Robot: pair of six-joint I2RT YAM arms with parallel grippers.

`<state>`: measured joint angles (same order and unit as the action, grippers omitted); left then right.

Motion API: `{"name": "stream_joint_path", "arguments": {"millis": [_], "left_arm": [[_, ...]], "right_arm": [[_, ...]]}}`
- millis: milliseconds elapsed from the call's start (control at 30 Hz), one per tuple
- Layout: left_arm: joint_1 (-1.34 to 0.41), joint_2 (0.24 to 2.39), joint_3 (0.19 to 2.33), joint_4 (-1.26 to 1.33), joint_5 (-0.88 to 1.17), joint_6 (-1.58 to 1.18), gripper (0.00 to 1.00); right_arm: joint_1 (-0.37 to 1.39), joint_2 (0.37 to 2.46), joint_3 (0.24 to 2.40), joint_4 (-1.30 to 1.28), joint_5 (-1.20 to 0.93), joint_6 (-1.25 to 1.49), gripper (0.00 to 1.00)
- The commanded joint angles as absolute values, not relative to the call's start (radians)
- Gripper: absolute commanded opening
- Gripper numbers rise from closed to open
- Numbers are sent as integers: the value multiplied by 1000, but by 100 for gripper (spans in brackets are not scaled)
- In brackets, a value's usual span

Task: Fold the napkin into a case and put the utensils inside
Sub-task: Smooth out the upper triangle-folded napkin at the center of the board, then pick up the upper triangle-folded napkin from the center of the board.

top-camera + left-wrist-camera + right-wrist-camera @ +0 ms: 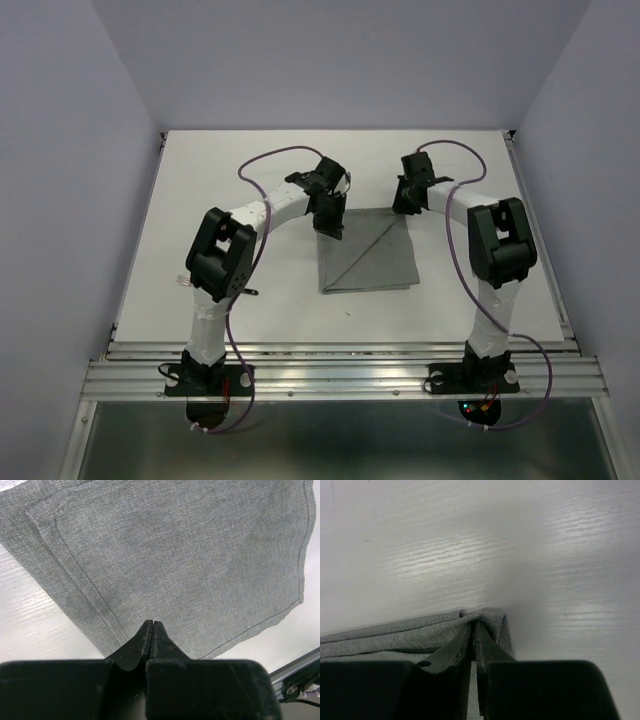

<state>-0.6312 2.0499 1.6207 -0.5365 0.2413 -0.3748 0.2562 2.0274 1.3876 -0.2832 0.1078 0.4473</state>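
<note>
The grey napkin (365, 255) lies folded into a rough square in the middle of the table, with a diagonal flap across its top. My left gripper (328, 222) stands at its far left corner. In the left wrist view the jaws (152, 623) are shut, tips a little above the flat cloth (190, 555) beside a stitched hem, with no cloth showing between them. My right gripper (405, 205) is at the far right corner, shut on a bunched-up fold of the napkin (395, 635) that wraps around its tips (476, 624). The utensils show partly by my left arm, and no case shows.
The white table (200, 200) is walled on the left, back and right. A metal rail (340, 365) runs along the near edge by the arm bases and also shows as the rail (300, 672) in the left wrist view. Purple cables loop off both arms.
</note>
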Motion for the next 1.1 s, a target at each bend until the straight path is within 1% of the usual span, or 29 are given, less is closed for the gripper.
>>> {"name": "stream_joint_path", "arguments": {"millis": [0,200,400,533,567,733,833,1067], "left_arm": [[-609,1962,1626,-565,206,-347,0],[-560,1914,1595,-566,189,-345,0],[-525,1873,1574,-594,155,-333,0],[-535,1819,1490,-569,221,-337,0],[-549,1792,1441,-557,250,-337,0],[-600,1712,1284,-508,319,-347,0],[-626,1700,1192,-459,362,-365,0],[-664,1729,1144,-380,425,-417,0]], "right_arm": [[252,1924,1443,-308,104,423,13],[252,1815,1457,-330,95,414,16],[252,1711,1364,-330,23,442,17],[304,1668,1299,-328,28,460,16],[314,1660,1280,-328,22,468,17],[324,1635,1218,-311,9,495,17],[324,1632,1206,-314,8,500,17],[333,1637,1180,-319,8,502,16]]}}
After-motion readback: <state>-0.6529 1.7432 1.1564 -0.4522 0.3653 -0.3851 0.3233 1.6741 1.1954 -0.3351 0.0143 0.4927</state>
